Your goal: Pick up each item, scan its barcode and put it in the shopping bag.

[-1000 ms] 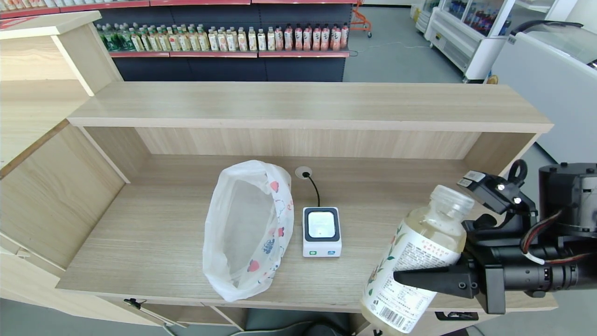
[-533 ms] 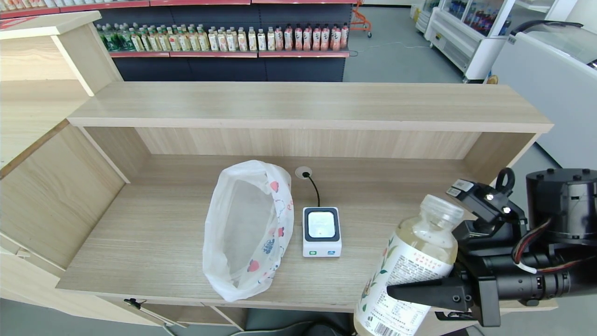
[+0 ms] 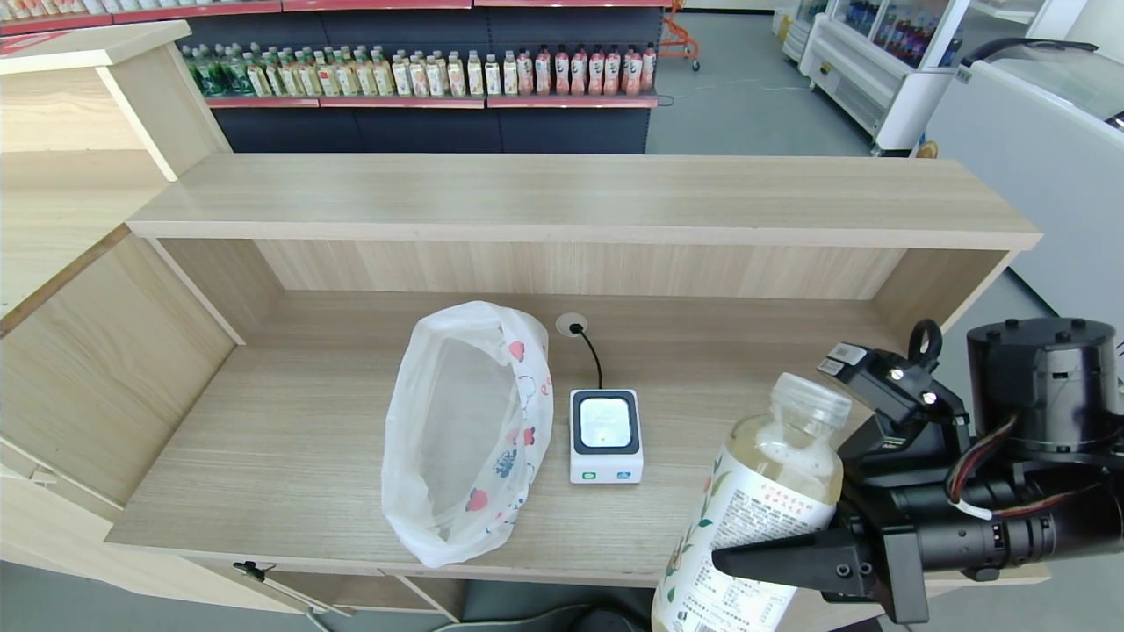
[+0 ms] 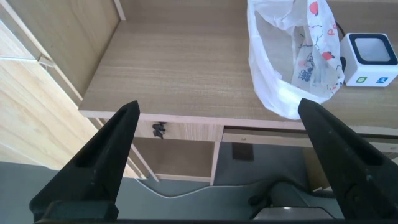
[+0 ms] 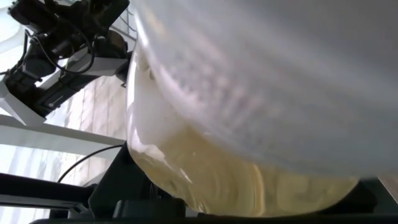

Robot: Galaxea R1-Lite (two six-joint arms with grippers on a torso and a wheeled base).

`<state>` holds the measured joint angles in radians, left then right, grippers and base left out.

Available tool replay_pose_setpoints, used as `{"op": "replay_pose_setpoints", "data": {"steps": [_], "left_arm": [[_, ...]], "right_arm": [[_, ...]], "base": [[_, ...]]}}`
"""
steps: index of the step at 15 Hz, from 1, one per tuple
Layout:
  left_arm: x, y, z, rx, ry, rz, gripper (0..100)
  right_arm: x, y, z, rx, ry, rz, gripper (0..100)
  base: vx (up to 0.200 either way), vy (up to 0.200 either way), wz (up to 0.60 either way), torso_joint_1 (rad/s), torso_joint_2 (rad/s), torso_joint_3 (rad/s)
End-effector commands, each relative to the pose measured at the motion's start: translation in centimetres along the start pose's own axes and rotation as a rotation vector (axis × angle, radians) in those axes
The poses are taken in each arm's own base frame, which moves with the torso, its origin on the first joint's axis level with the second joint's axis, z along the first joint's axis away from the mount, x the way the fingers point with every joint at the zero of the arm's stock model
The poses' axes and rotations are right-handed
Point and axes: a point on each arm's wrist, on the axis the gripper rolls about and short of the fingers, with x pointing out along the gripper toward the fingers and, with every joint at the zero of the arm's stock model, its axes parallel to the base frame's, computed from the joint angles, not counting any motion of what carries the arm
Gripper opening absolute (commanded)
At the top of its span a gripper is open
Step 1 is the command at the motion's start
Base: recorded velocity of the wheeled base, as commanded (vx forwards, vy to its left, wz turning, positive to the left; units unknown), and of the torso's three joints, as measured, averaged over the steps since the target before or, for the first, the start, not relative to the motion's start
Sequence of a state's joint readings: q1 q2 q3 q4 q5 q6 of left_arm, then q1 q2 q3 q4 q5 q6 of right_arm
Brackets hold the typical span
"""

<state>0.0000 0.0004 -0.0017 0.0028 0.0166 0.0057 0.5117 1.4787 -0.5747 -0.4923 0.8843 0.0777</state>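
Note:
My right gripper (image 3: pixel 790 535) is shut on a clear bottle (image 3: pixel 762 496) of pale yellow drink with a white label and a clear cap. It holds the bottle tilted over the counter's front right edge, to the right of the scanner. The bottle (image 5: pixel 249 93) sits very close in the right wrist view. A white scanner (image 3: pixel 605 434) with a dark window sits mid-counter, and a white printed shopping bag (image 3: pixel 465 430) stands open just left of it. My left gripper (image 4: pixel 217 180) is open and holds nothing, in front of the counter's front edge, with the bag (image 4: pixel 292 68) and scanner (image 4: pixel 372 59) beyond.
The wooden counter (image 3: pixel 290 439) has side walls and a raised shelf (image 3: pixel 571 197) along the back. A cable runs from the scanner to a hole (image 3: pixel 572 326). A lock with keys (image 4: pixel 158 129) sits under the front edge. Store shelves and freezers stand behind.
My right gripper has carried the bottle leftward and lower in the head view. The bag and scanner have not moved.

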Motion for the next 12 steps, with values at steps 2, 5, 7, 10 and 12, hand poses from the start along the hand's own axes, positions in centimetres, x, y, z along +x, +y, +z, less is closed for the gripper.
{"op": "replay_pose_setpoints", "data": {"steps": [2, 5, 7, 10, 12], "left_arm": [[0.00, 0.00, -0.01, 0.000, 0.000, 0.000, 100], [0.00, 0.00, -0.01, 0.000, 0.000, 0.000, 100], [0.00, 0.00, -0.01, 0.000, 0.000, 0.000, 100], [0.00, 0.00, -0.01, 0.000, 0.000, 0.000, 100], [0.00, 0.00, -0.01, 0.000, 0.000, 0.000, 100]], "right_arm": [[0.09, 0.08, 0.06, -0.002, -0.001, 0.003, 0], [0.08, 0.01, -0.05, 0.003, 0.002, -0.004, 0], [0.06, 0.04, -0.03, 0.002, 0.001, -0.005, 0], [0.06, 0.00, 0.07, -0.003, -0.003, -0.023, 0], [-0.06, 0.11, 0.24, -0.008, -0.009, -0.023, 0]], "base": [[0.000, 0.000, 0.00, 0.000, 0.00, 0.000], [0.000, 0.000, 0.00, 0.000, 0.00, 0.000], [0.000, 0.000, 0.00, 0.000, 0.00, 0.000], [0.000, 0.000, 0.00, 0.000, 0.00, 0.000], [0.000, 0.000, 0.00, 0.000, 0.00, 0.000]]}}
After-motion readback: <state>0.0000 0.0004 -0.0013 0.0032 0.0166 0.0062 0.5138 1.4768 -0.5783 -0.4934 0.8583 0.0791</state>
